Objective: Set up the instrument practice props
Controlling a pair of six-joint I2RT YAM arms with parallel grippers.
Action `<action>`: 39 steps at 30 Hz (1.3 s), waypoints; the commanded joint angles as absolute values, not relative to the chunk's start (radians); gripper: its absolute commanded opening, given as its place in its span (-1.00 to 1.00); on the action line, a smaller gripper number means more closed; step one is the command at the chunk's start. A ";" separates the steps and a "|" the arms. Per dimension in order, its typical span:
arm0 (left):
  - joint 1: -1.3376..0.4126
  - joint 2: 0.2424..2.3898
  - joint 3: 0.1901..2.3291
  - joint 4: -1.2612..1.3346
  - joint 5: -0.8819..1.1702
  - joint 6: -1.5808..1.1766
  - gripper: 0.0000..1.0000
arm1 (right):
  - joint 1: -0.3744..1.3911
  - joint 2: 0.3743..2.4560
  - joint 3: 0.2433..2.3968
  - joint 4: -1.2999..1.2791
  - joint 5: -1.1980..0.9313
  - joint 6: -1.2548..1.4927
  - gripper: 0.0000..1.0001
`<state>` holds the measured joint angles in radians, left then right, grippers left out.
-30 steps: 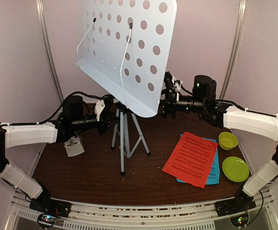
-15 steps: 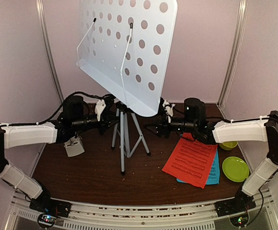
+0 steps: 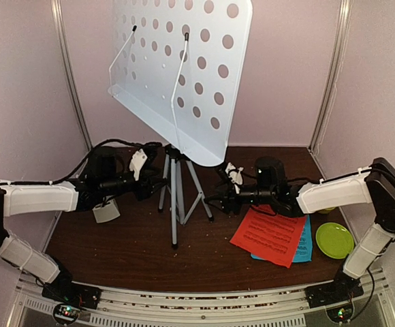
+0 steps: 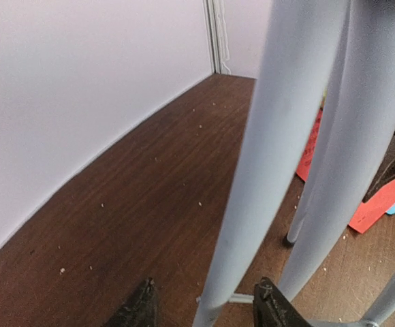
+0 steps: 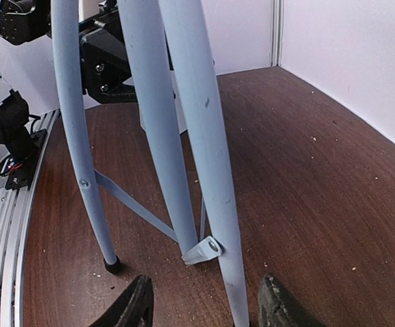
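Note:
The pale-blue perforated stand desk (image 3: 184, 68) sits tilted on the silver tripod (image 3: 174, 197) at mid table. My left gripper (image 3: 156, 185) is open at the tripod's left side; in the left wrist view (image 4: 204, 313) one tripod leg (image 4: 272, 170) runs between its open jaws. My right gripper (image 3: 216, 197) is open at the tripod's right side; in the right wrist view (image 5: 204, 306) a leg (image 5: 197, 136) stands between its fingertips. The red page (image 3: 269, 231) lies on the blue page (image 3: 305, 248). The grey metronome (image 3: 105, 211) sits behind my left arm.
A lime-green plate (image 3: 334, 240) lies at the right edge; the bowl is mostly hidden behind my right arm. Pale walls close in the left, back and right sides. The tripod's thin cross braces (image 5: 133, 208) span low between its legs.
My right arm has dropped from the desk's lower edge down to the tripod legs. My left arm has lowered slightly. The stand has not moved.

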<state>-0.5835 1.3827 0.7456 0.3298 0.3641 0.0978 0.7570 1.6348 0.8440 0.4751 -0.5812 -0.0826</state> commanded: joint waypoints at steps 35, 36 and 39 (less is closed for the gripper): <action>-0.578 1.633 0.775 0.412 0.288 0.329 -0.87 | 0.760 1.854 1.029 0.308 -0.391 -0.276 -1.00; -0.576 1.635 0.785 0.400 0.286 0.336 -0.92 | 0.759 1.852 1.032 0.298 -0.381 -0.277 -1.00; -0.574 1.644 0.799 0.390 0.278 0.344 -0.99 | 0.757 1.842 1.039 0.255 -0.367 -0.302 -1.00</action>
<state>-0.5659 1.6295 0.7597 0.3866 0.2779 0.2882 0.7567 1.8572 1.0100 0.3321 -0.4168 -0.2802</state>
